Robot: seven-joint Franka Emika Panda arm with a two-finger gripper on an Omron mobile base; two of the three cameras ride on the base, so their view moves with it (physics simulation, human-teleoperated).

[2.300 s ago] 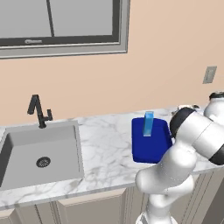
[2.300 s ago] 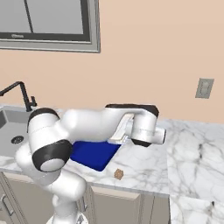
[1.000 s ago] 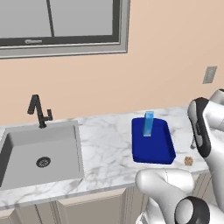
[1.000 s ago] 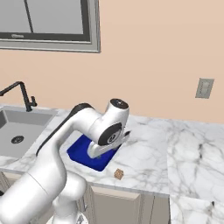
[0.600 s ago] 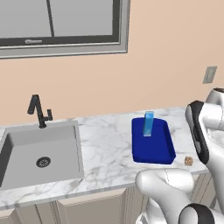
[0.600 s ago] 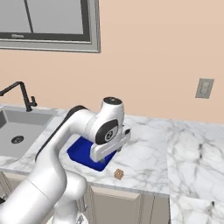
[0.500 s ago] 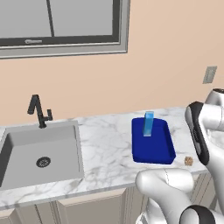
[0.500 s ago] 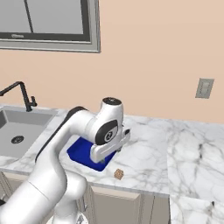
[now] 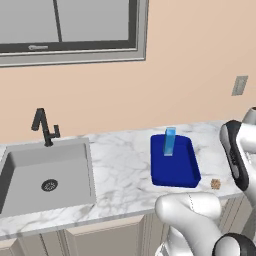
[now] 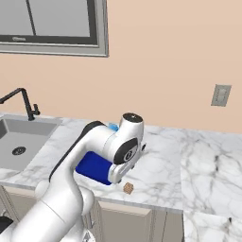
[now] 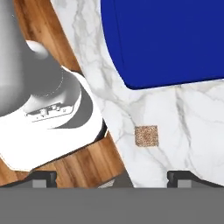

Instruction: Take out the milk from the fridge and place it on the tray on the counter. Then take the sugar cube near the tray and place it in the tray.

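Standing upright in the deep blue rectangular tray [image 9: 175,165], the small blue gable-top milk carton [image 9: 170,141] is delivered; the tiny tan sugar cube [image 11: 146,136] lies on the white marble counter [image 9: 120,165] beside it, under the spread-open gripper [image 11: 111,177]

- The milk [image 9: 170,141] is standing upright in the tray [image 9: 176,170], toward its 12 o'clock end.
- The sugar cube [image 9: 215,184] is lying on the counter [image 9: 125,170], just beside the tray's 4 o'clock corner.
- The sink [image 9: 47,175] is sitting at the tray's 9 o'clock.
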